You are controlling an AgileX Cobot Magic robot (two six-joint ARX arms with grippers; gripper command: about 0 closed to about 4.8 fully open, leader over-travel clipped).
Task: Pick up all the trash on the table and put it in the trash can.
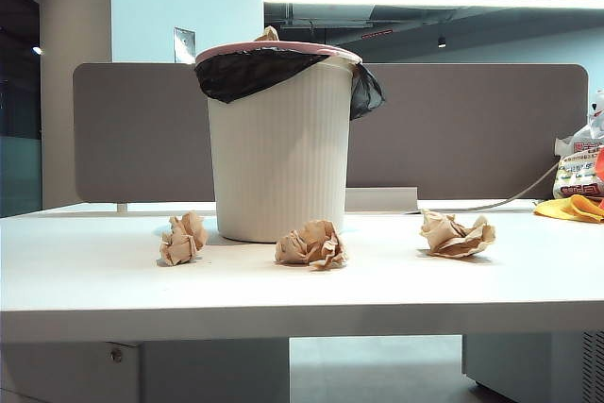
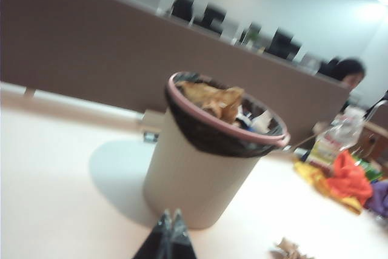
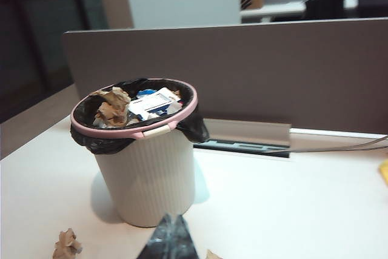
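Note:
The trash can (image 1: 278,158), cream ribbed with a pink rim and black liner, stands on the white table (image 1: 283,299). Three tan paper balls of trash lie in front of it: one left (image 1: 182,239), one middle (image 1: 310,244), one right (image 1: 457,235). Neither gripper shows in the exterior view. In the left wrist view my left gripper (image 2: 171,215) is shut and empty, pointing at the trash can (image 2: 206,168), with a paper ball (image 2: 290,248) off to one side. My right gripper (image 3: 173,218) is also shut and empty before the trash can (image 3: 148,174), with a paper ball (image 3: 66,244) nearby.
A grey-brown partition (image 1: 472,129) runs behind the table. At the far right sit a printed white bag (image 1: 578,172) and a yellow-orange cloth (image 1: 571,208), with a cable (image 1: 510,200) leading to them. The can holds crumpled paper and cartons (image 3: 151,104).

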